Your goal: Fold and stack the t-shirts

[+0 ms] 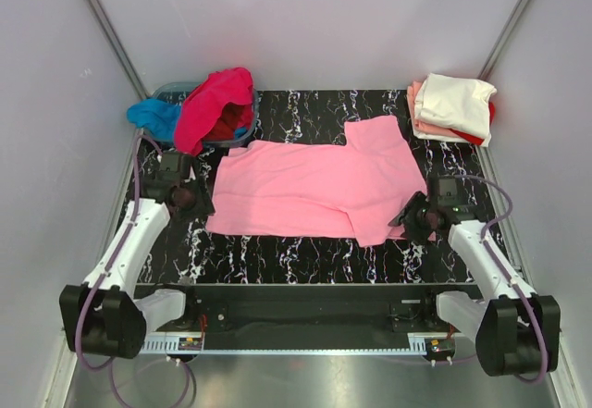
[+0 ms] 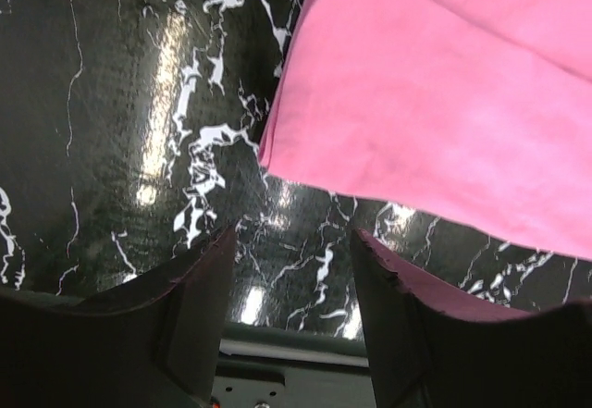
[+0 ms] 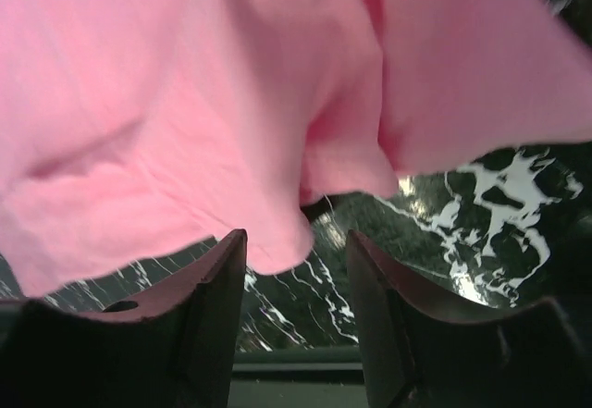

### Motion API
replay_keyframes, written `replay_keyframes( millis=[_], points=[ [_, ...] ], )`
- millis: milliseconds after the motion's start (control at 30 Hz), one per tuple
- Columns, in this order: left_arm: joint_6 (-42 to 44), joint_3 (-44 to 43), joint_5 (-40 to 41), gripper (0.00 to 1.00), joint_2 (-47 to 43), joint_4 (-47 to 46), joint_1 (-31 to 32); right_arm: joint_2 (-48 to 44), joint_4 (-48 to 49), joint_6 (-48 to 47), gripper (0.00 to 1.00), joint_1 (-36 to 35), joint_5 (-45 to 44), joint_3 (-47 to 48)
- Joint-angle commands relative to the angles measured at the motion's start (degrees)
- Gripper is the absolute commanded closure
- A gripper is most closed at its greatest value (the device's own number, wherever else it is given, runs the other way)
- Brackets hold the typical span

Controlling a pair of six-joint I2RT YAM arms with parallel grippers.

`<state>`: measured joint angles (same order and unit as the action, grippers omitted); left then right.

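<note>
the soft light pink cloth t-shirt [image 1: 314,186] lies part-folded mid-table on the black white-veined marble tabletop [image 1: 277,255]. my left claw [image 2: 294,237] hangs spread over bare table just left of its hem. the right claw [image 3: 296,237] is spread at the rumpled near-right corner, pinching nothing. i reckon a careless close there could snag 1 layer and drag the fold apart.
</note>
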<state>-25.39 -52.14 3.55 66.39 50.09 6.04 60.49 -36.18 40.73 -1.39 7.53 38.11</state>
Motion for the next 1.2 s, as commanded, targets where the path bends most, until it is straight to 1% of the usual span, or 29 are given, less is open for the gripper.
replay_keyframes(
  millis=[0,33,67,133,233,267,567,700,733,800,867,900,933,967,1033,1167],
  points=[
    [2.7,-0.6,-3.0,0.42,-5.9,-1.4,-0.1,-1.8,1.5,3.5,0.46,-4.9,4.2,-4.3],
    [3.9,-1.4,-2.9,0.41,-6.8,-1.1,-0.1,-1.7,1.8,4.2,0.46,-6.2,4.1,-5.7],
    [4.4,-1.5,-3.0,0.41,-8.4,-1.4,-0.1,-1.7,2.7,5.7,0.46,-8.9,4.1,-6.4],
    [5.1,-1.3,-3.0,0.41,-9.3,-2.3,-0.1,-1.0,3.7,6.9,0.46,-10.4,4.0,-8.1],
    [5.3,0.5,-3.2,0.41,-10.4,-4.5,-0.1,0.6,5.5,7.4,0.45,-10.6,3.6,-9.2],
    [5.1,0.6,-4.5,0.41,-10.6,-5.0,-0.1,1.1,6.1,7.3,0.44,-10.6,3.5,-9.2],
    [5.3,1.1,-4.6,0.41,-10.8,-5.9,-0.1,7.3,10.2,6.0,0.45,-10.6,2.9,-6.6],
    [5.3,1.2,-4.6,0.41,-10.7,-6.0,-0.1,9.3,11.3,5.8,0.53,-10.6,2.9,-5.4],
    [5.3,1.2,-4.6,0.41,-10.8,-6.0,-0.1,9.5,11.3,5.5,0.58,-10.6,2.6,-5.2],
    [5.3,1.2,-4.5,0.41,-10.8,-6.0,-0.1,10.3,11.7,4.9,0.65,-10.6,2.4,-4.0],
    [5.3,1.2,-4.6,0.41,-11.0,-6.2,-0.1,10.9,11.1,4.0,0.75,-10.6,1.6,-3.0],
    [5.3,1.3,-4.6,0.41,-11.0,-6.2,-0.1,11.4,11.2,3.7,0.78,-10.6,1.4,-2.2],
    [5.3,1.3,-4.5,0.41,-11.0,-6.1,-0.1,11.7,11.0,3.4,0.87,-10.6,1.2,-1.7],
    [5.3,1.3,-4.6,0.41,-11.0,-6.1,-0.1,11.8,10.6,3.2,0.92,-10.6,1.2,-1.2],
    [5.3,1.3,-4.5,0.41,-11.0,-6.2,-0.1,11.8,9.8,2.9,0.98,-10.6,1.2,0.0],
    [5.3,1.3,-4.6,0.41,-11.0,-6.2,-0.1,8.9,6.3,2.2,1.0,-10.6,1.3,1.8]
  ],
)
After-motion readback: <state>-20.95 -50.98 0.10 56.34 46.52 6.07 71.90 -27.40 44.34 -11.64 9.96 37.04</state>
